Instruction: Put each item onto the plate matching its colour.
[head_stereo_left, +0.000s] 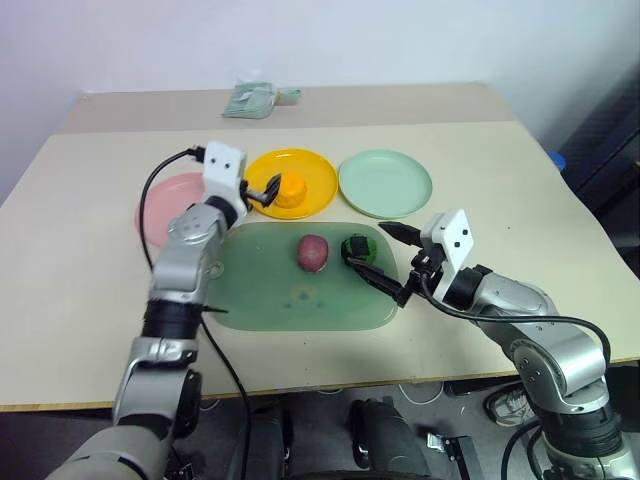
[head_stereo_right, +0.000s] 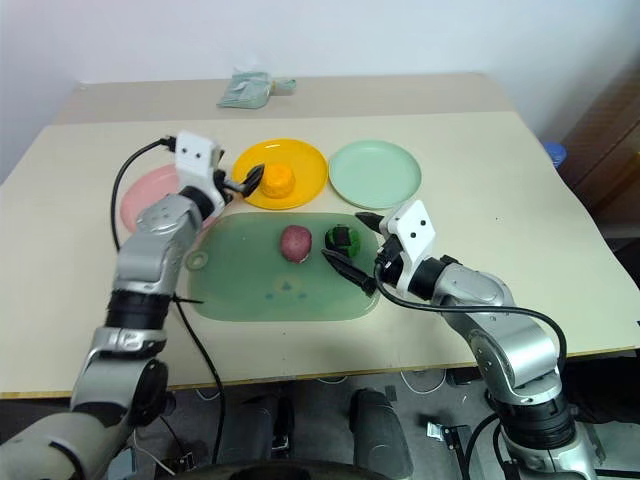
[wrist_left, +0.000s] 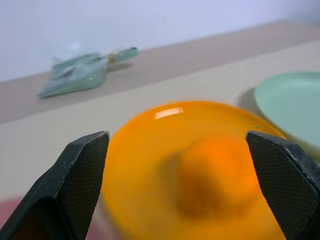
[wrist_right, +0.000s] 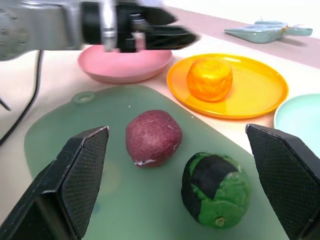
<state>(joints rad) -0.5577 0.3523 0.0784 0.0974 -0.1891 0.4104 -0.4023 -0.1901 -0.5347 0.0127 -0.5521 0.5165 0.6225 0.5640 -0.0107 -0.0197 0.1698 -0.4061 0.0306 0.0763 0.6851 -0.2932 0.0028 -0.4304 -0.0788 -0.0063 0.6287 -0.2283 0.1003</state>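
From the head camera, you are looking at the orange ball (head_stereo_left: 290, 188) sitting on the yellow plate (head_stereo_left: 318, 170), so that item is already matched. Your left gripper (head_stereo_left: 262, 192) is hanging at the ball's 9 o'clock with its fingers apart and nothing between them. The purple lump (head_stereo_left: 313, 253) and the green lump (head_stereo_left: 357, 247) are lying side by side on the green tray (head_stereo_left: 260, 295), with the pink plate (head_stereo_left: 160, 205) at the tray's 10 o'clock and the mint plate (head_stereo_left: 385, 182) at its 1 o'clock. Your right gripper (head_stereo_left: 385, 258) is standing spread wide at the green lump's 3 o'clock, one finger close beside it, gripping nothing.

The left wrist camera is showing you the ball between the open fingers but clear of them.

In the right wrist camera, the green lump (wrist_right: 216, 190) is sitting nearest, the purple lump (wrist_right: 153, 137) just beside it.

I judge the purple lump to be your next pick. You are wanting both fingers straddling its widest part before closing; it looks knobbly, so a shallow pinch could let it roll. Watch the neighbouring green lump as a finger is sliding between them.
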